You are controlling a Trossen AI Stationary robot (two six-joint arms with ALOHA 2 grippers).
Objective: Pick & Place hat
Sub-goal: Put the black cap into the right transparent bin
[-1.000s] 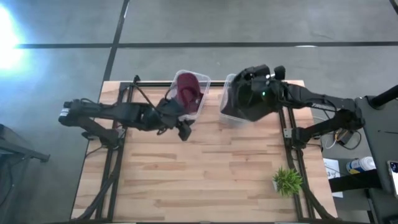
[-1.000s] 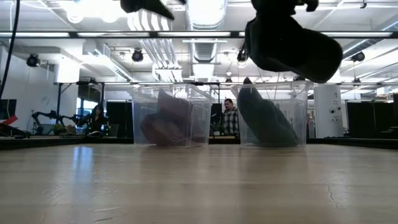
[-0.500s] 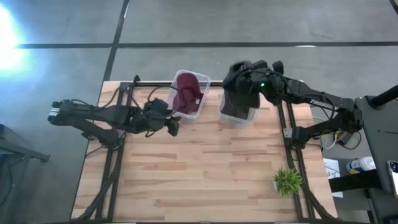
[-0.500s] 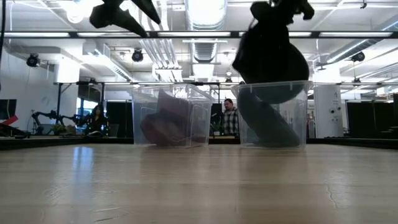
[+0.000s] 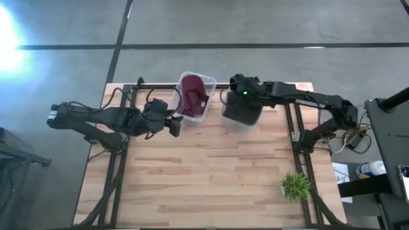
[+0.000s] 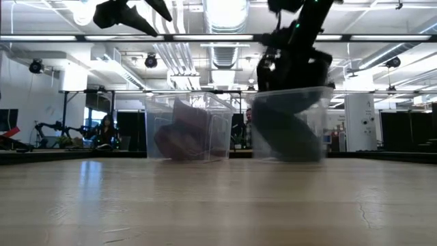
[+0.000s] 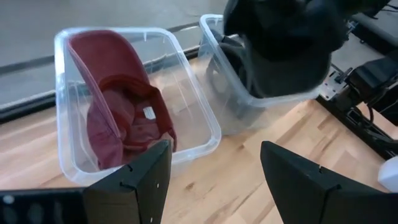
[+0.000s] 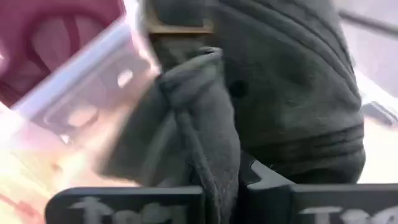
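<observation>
A dark grey hat (image 5: 241, 108) hangs from my right gripper (image 5: 238, 88) over the right clear bin (image 6: 290, 126), with its lower part (image 6: 292, 72) at the bin's rim. Another dark hat (image 7: 235, 55) lies inside that bin. A maroon hat (image 7: 121, 115) leans against the wall of the left clear bin (image 5: 206, 108). My left gripper (image 7: 214, 168) is open and holds nothing. It hovers on the near left side of the left bin (image 5: 174, 124), high above the table (image 6: 133, 14). My right gripper (image 8: 221, 186) pinches a bunched fold of the dark hat's cloth (image 8: 205, 124) between its two fingers (image 8: 124, 205), close to the back strap with the brass buckle (image 8: 180, 28). It comes from above. The hat hangs below the fingers, partly inside the right bin.
The two clear bins stand side by side at the table's far edge. A small green plant (image 5: 294, 185) stands near the right near corner. Bare wooden tabletop (image 5: 211, 172) spreads across the middle and near side. People stand in the room behind (image 6: 254, 130).
My right gripper has carried the dark hat toward the table's left and down, from above the right bin to its rim. The right bin has shifted toward the left bin. My left gripper has drawn back toward the table's left edge, still open.
</observation>
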